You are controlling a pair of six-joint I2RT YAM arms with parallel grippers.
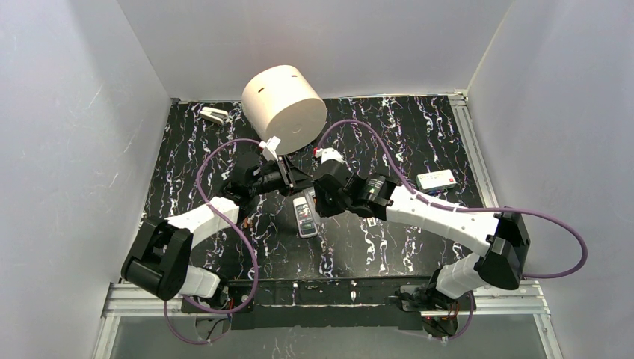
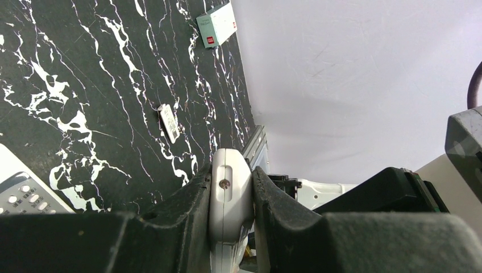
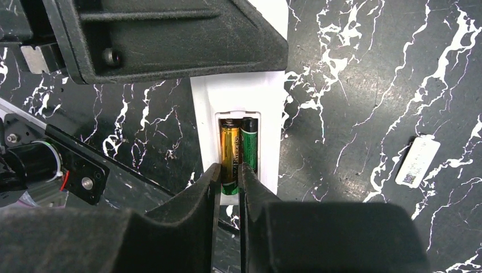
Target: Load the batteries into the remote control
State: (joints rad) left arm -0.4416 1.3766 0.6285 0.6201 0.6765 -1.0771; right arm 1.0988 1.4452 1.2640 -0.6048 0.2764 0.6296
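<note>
My left gripper is shut on the edges of a white remote and holds it above the table, its open battery bay facing the right wrist camera. In the right wrist view the remote holds two batteries side by side in the bay: an orange one and a green one. My right gripper is nearly closed, its fingertips on either side of the orange battery's near end. In the top view the two grippers, left and right, meet at the table's middle.
A second remote with buttons lies on the black marbled table under the grippers. A small white cover piece lies to the right. A white-and-red box is at the right edge, a big cream cylinder at the back, and a small white object at the back left.
</note>
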